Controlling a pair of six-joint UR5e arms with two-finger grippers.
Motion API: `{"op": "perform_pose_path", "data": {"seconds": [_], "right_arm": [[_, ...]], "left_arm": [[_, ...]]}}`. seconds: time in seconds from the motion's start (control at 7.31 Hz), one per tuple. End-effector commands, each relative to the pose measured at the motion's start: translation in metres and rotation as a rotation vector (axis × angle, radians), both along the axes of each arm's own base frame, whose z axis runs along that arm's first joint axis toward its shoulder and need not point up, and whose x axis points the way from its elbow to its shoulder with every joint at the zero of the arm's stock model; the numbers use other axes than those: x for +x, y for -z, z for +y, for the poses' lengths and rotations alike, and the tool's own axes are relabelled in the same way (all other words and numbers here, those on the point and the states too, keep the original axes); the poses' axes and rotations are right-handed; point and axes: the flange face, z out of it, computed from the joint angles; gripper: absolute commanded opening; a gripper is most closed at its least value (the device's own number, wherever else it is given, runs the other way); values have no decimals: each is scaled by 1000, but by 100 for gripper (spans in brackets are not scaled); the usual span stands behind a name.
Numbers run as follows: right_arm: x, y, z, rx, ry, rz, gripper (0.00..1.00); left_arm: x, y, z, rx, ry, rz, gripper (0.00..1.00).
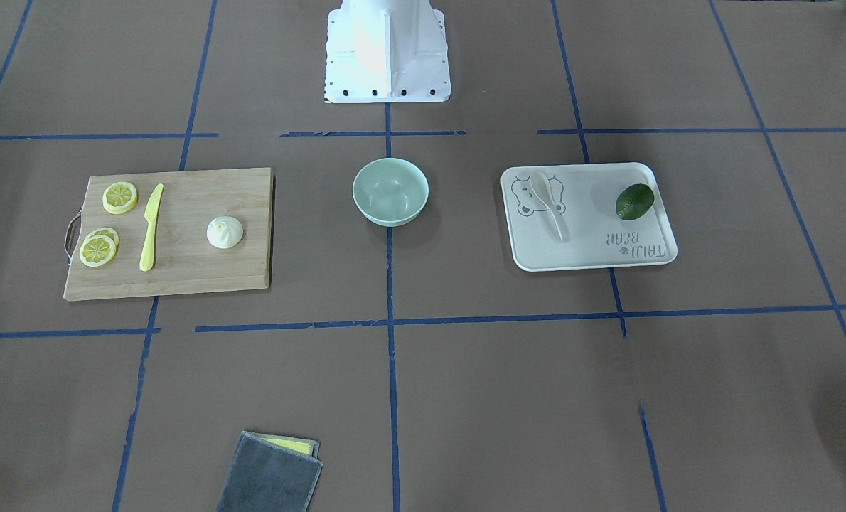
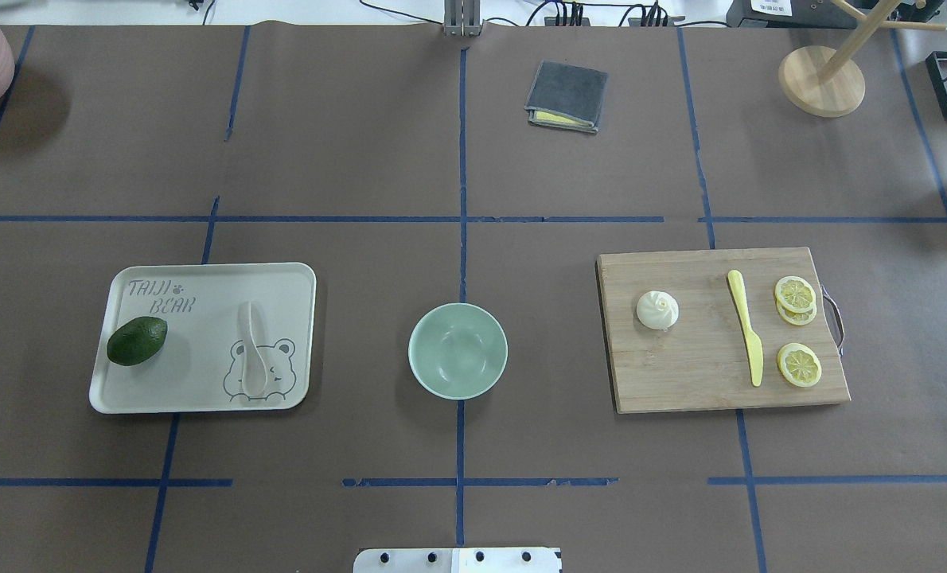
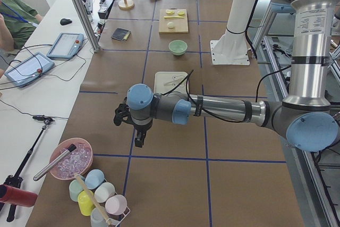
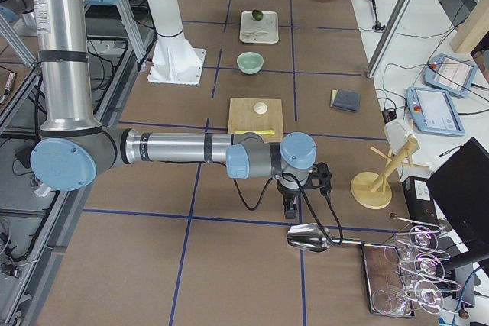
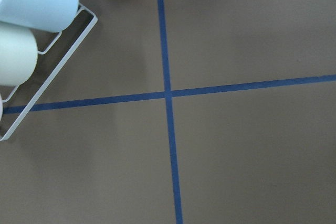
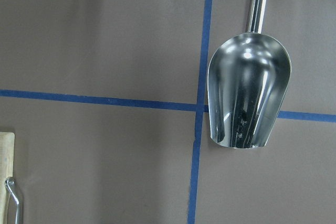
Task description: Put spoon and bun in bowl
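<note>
Off-white spoon (image 2: 251, 350) on "TAIJI BEAR" tray (image 2: 203, 296), bun (image 2: 657, 309) on board (image 2: 696, 378), bowl (image 2: 422, 363) between, left fingers (image 3: 137, 142) and right fingers (image 4: 289, 208) empty, open or closed unclear

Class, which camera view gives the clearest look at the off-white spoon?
The overhead exterior view: the spoon lies whole on the tray, scoop over the bear print. The front-facing view shows it almost as well. Both side views make it tiny and far; the wrist views miss it.

Matt brown paper covers the table (image 2: 346, 143); the cutting board (image 2: 704, 382) is pale grained wood. The bowl (image 2: 422, 350) looks smooth with a soft sheen, the scoop (image 6: 249, 90) is mirror-polished metal, the folded cloth (image 2: 567, 94) napped grey fabric.
</note>
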Motion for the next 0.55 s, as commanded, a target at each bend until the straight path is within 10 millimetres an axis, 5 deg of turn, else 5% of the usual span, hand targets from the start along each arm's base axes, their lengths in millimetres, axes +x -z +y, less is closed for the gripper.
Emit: {"op": "perform_pose_path", "data": {"seconds": [0.0,0.27,0.41], "right_arm": [[0,4,-3,1,-8,-1,100],[-2,17,-7,22,-5,-10,100],[-2,25,-14,40,-4,-6,100]], "left_arm": [[63,74,5,-16,17,47,100],[129,129,23,-57,62,84,100],[158,140,30,-46,57,126,100]]}}
